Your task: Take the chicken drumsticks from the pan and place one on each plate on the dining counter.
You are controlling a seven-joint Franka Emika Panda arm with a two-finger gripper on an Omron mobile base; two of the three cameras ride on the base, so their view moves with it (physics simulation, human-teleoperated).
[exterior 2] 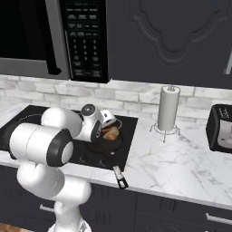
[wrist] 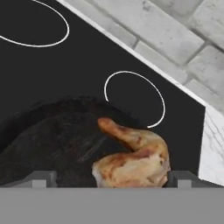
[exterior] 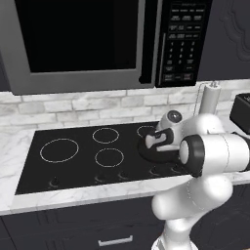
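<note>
A black pan (exterior 2: 100, 146) sits on the right side of the cooktop, its long handle (exterior 2: 119, 176) pointing out over the counter's front edge. Golden-brown chicken drumsticks (wrist: 136, 158) lie in the pan (wrist: 48, 144), bunched together on its right part; I cannot tell the pieces apart. My gripper (wrist: 111, 179) hangs just above them, open, with one fingertip (wrist: 41, 178) on each side of the meat and nothing gripped. From the base, my gripper (exterior 2: 107, 126) is low over the chicken (exterior 2: 110, 132), and my gripper (exterior: 157, 141) partly hides the pan (exterior: 155, 157). The plates and dining counter are out of view.
A microwave (exterior: 83, 44) hangs over the black cooktop (exterior: 73, 156). On the marble worktop to the right stand a paper towel roll (exterior 2: 168, 108) and a dark toaster (exterior 2: 221, 129). A brick backsplash (wrist: 175, 30) runs close behind the pan.
</note>
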